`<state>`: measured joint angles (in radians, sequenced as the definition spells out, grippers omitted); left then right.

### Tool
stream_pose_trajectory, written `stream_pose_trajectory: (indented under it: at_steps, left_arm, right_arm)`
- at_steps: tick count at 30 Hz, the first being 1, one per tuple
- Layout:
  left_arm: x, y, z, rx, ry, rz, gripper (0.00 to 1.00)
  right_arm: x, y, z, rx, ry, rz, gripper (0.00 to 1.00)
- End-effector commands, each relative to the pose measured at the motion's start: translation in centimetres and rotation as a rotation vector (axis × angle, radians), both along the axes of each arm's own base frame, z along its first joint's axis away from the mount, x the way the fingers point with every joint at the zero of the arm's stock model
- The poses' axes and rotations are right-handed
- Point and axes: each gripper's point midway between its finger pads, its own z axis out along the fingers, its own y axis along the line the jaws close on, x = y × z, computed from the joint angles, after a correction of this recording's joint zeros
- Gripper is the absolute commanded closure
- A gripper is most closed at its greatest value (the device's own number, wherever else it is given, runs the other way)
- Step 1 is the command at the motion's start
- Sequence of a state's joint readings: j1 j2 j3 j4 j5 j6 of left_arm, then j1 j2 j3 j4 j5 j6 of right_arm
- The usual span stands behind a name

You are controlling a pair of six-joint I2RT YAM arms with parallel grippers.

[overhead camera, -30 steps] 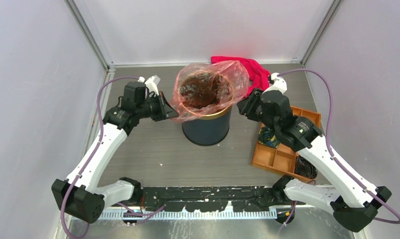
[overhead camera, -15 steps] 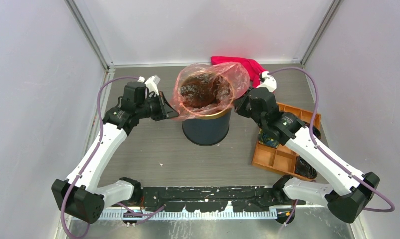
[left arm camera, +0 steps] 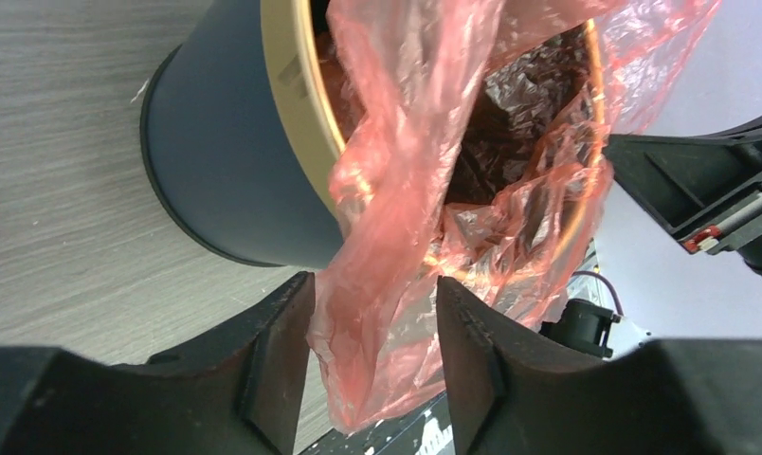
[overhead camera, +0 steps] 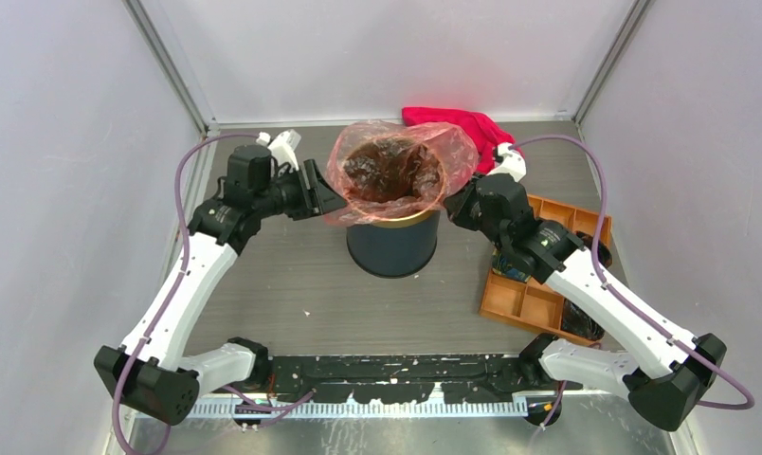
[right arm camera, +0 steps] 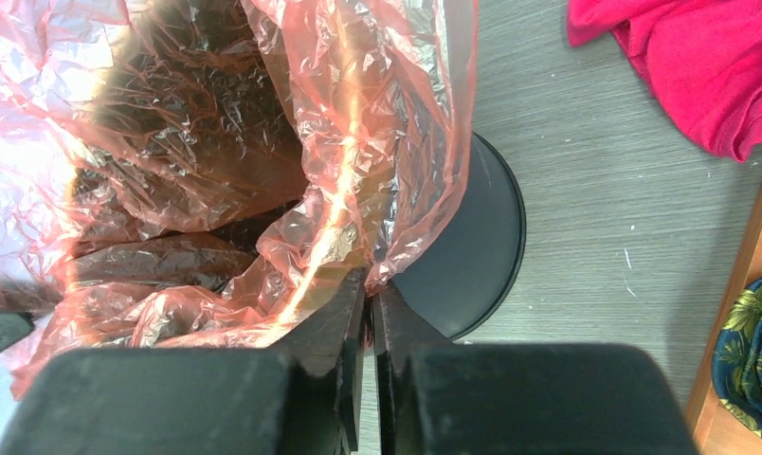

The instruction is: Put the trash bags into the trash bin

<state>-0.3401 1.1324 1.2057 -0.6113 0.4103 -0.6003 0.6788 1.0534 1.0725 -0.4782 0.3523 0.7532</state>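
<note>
trash bin (overhead camera: 393, 248) mouth: veiled by trash bag (overhead camera: 396, 169) | tray (overhead camera: 524, 301): partly behind right arm (overhead camera: 595, 286)

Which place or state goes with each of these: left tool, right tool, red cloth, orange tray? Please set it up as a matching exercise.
Column one:
1. left tool
2. right tool
3. red cloth
4. orange tray

Column two:
a. at the far edge of the table
b. shut on the trash bag
c. jaws apart, bag film loose between them
d. to the right of the trash bin

Pairs: 1-c, 2-b, 3-a, 4-d
</note>
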Motion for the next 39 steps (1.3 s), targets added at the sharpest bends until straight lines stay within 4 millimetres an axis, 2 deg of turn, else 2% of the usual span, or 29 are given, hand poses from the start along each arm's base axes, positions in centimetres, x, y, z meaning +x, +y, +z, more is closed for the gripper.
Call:
stream_pose_trajectory:
  at_steps: [1,3,4,9,11,14,15,18,20,25,30,35,39]
  left_arm:
    - [0.8,0.1,3.5,-0.009,-0.111,0.002,0.47]
    - [1.2,0.3,3.7,0.003,-0.122,0.017,0.45]
    - [1.4,0.4,3.9,0.013,-0.129,0.028,0.44]
    - [2.8,1.5,4.1,0.070,-0.150,0.086,0.39]
    - [3.3,1.4,4.2,0.070,-0.153,0.091,0.40]
    - [4.0,1.4,3.8,0.073,-0.147,0.106,0.52]
    - [4.2,1.4,3.7,0.072,-0.147,0.113,0.59]
    - [4.7,1.5,3.3,0.071,-0.147,0.132,0.88]
    - [4.8,1.5,2.6,0.074,-0.133,0.136,0.99]
    - [4.7,2.1,0.6,0.072,-0.109,0.169,0.99]
    - [5.2,2.6,-1.4,0.075,-0.084,0.207,1.00]
    - [6.1,2.9,-1.9,0.061,-0.072,0.235,1.00]
    - [6.8,2.8,-1.5,0.058,-0.082,0.243,0.99]
  right_arm:
    - [-0.1,0.4,2.6,0.039,-0.068,0.028,0.86]
    - [-0.2,0.4,2.8,0.039,-0.070,0.030,0.78]
    - [-0.2,0.3,2.9,0.039,-0.070,0.031,0.78]
    - [-0.5,-0.3,3.1,0.031,-0.076,0.018,0.78]
    - [-0.5,-0.3,3.0,0.026,-0.075,0.017,0.83]
    - [-0.5,-0.2,2.8,0.018,-0.067,0.023,0.95]
    - [-0.5,-0.2,2.7,0.016,-0.063,0.028,0.98]
    - [-0.7,-0.2,2.2,0.002,-0.053,0.038,0.99]
    - [-1.0,-0.3,1.6,-0.013,-0.042,0.047,0.99]
    - [-1.9,0.1,0.0,-0.035,-0.038,0.117,0.99]
    - [-1.8,-0.2,-2.2,-0.101,-0.006,0.124,0.99]
    - [-1.1,-1.0,-2.7,-0.147,0.005,0.078,1.00]
    - [-0.5,-2.3,-2.8,-0.213,0.013,0.019,0.99]
